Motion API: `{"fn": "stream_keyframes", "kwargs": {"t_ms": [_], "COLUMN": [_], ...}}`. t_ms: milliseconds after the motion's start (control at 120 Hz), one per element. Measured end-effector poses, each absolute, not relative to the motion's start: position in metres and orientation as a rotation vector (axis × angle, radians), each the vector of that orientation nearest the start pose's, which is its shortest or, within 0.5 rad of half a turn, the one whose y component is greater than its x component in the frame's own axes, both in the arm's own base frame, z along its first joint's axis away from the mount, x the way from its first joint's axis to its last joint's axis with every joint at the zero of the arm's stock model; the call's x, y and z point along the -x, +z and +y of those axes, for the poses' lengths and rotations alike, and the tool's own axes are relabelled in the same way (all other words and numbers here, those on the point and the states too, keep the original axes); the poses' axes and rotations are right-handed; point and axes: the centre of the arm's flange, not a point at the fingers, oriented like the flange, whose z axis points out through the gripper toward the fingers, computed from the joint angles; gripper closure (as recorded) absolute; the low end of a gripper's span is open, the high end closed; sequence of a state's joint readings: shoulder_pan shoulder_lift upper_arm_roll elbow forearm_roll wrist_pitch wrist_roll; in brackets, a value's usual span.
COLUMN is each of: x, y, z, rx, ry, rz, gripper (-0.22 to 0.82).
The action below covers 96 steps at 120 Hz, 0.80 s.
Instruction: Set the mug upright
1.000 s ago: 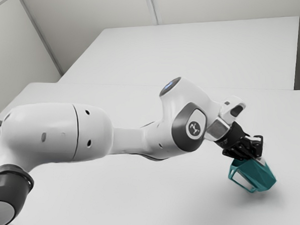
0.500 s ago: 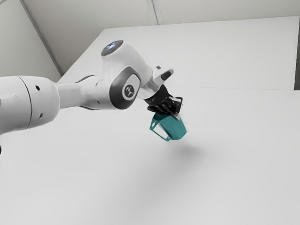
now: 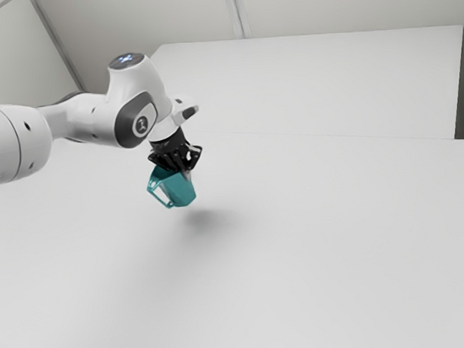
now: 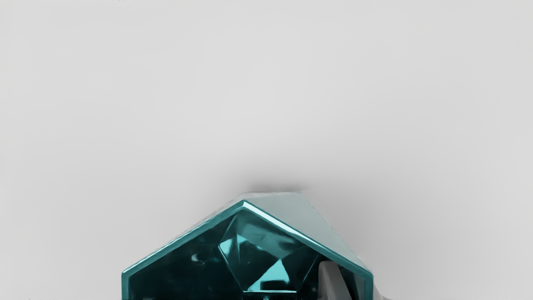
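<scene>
Mug (image 3: 177, 189): shifted toward the exterior view's left since the earlier frame; aloft, tilted, mouth toward hand.
Hand (image 3: 183, 173): pinching mug wall, one finger (image 4: 333, 279) inside, other outside.
Counter (image 3: 319, 239): pale, soft shadow below mug.

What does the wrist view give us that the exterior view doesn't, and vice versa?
Wrist view: inside the mug, its faceted floor and one grey finger reaching in past the rim.

Exterior view: the arm, the handle toward the exterior view's left, and the mug's tilt as the gripper holds it above the table.

Both: teal mug, part of the gripper, pale tabletop, soft shadow.
</scene>
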State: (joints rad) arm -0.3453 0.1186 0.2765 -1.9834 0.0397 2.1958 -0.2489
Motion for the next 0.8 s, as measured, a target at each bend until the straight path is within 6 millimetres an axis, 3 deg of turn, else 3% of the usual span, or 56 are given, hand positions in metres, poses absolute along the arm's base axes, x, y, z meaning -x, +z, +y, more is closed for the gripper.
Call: {"fn": "stream_keyframes", "kwargs": {"t_ms": [117,242,350,600,800], "x": [-0.584,-0.584,-0.589,-0.600,-0.603], "y": [0.416,0.411,0.388,0.350,0.340], "z": [-0.045,-0.022,-0.008,-0.015,-0.022], "rx": [3.017,2.973,2.951,2.971,2.991], "ry": [-0.118,-0.081,-0.032,-0.007,-0.015], "rz": [-0.187,-0.228,-0.262,-0.286,-0.303], "gripper": [0.76,0.77,0.77,0.77,0.78]}}
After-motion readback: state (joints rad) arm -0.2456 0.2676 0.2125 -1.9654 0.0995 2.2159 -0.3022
